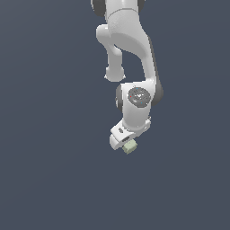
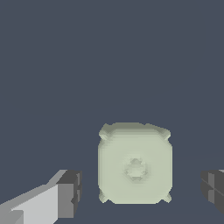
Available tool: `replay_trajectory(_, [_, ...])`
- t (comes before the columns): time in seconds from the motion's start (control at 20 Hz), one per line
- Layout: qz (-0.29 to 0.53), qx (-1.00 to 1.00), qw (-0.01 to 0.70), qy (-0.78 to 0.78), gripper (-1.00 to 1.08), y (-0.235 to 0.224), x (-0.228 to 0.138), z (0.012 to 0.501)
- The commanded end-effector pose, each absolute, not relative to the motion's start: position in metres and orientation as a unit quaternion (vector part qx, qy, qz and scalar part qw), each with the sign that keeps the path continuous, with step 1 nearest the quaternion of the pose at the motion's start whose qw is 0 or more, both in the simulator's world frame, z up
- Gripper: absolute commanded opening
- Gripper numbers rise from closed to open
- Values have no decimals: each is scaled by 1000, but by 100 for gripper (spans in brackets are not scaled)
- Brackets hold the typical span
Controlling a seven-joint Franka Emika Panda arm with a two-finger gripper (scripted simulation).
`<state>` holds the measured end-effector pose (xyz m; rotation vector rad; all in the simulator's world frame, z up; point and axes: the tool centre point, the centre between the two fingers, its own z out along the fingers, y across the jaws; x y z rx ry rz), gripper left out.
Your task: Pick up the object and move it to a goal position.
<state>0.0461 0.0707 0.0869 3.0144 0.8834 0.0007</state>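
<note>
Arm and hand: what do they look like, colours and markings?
The arm is glossy white with rounded links and dark grey bands at the joints. One joint has a grey round cap. The hand has a white finger and dark grey blocky pads. No cables visible.

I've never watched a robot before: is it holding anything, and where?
Nothing yet. The gripper is open around the cube, with gaps on both sides.
</note>
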Motion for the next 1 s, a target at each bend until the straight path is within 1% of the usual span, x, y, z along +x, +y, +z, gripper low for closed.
replay_trajectory(0.0, [0,960,0,281,100,71,46,80])
replay_trajectory(0.35, [0,959,0,284,100,71,45,44])
replay_trajectory(0.6, [0,959,0,284,100,71,46,39])
replay_trajectory(0.65, [0,959,0,284,-100,71,46,39])
replay_trajectory(0.95, [0,959,0,284,-100,71,46,39])
